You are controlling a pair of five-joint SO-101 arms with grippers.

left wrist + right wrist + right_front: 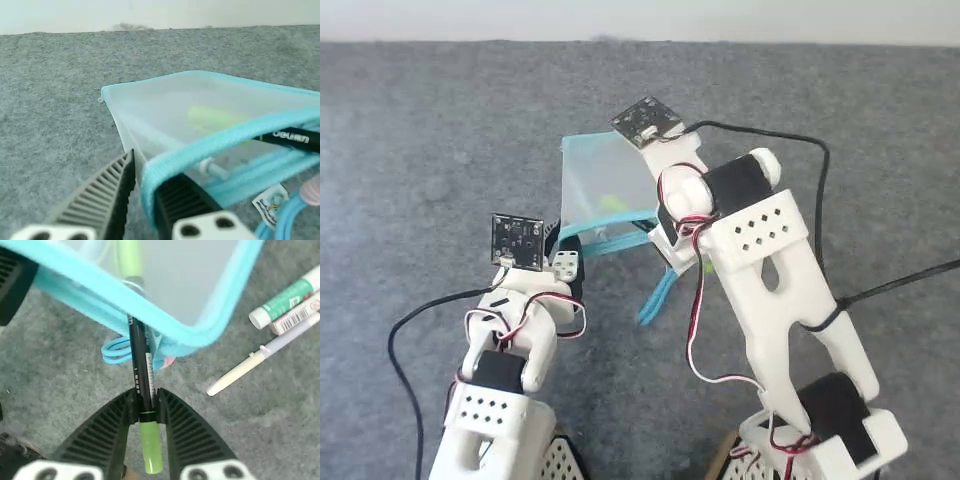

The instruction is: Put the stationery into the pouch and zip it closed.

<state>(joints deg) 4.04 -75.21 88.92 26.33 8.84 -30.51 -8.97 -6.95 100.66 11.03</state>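
— Where is the pouch? Can you see it from your side?

— Yes. The pouch point(605, 180) is on the grey table point(440, 130), between the two arms. It is half transparent with a light blue border, and its mouth is open.

— And the left arm?

— The left gripper point(145, 172) has its two fingers pressed together on the blue rim of the pouch, at one end of the mouth. The rim stands up from the table there.

— Does the right one hold something?

— The right gripper point(146, 397) is clamped on a pen point(141, 360), black in the middle and green at both ends. The fingers grip it near the back end. The front end is already inside the mouth of the pouch; I can see the green part through the wall.

— Is there other stationery?

— Three pieces lie on the table near the pouch, outside it: a marker point(285, 299) with a green and white body, a stick point(300, 314) with a barcode label just beside it, and a white pen point(260, 357) close to them.

— And that blue loop?

— It is a light blue strap point(658, 297). It lies on the table beside the mouth, partly under the right arm.
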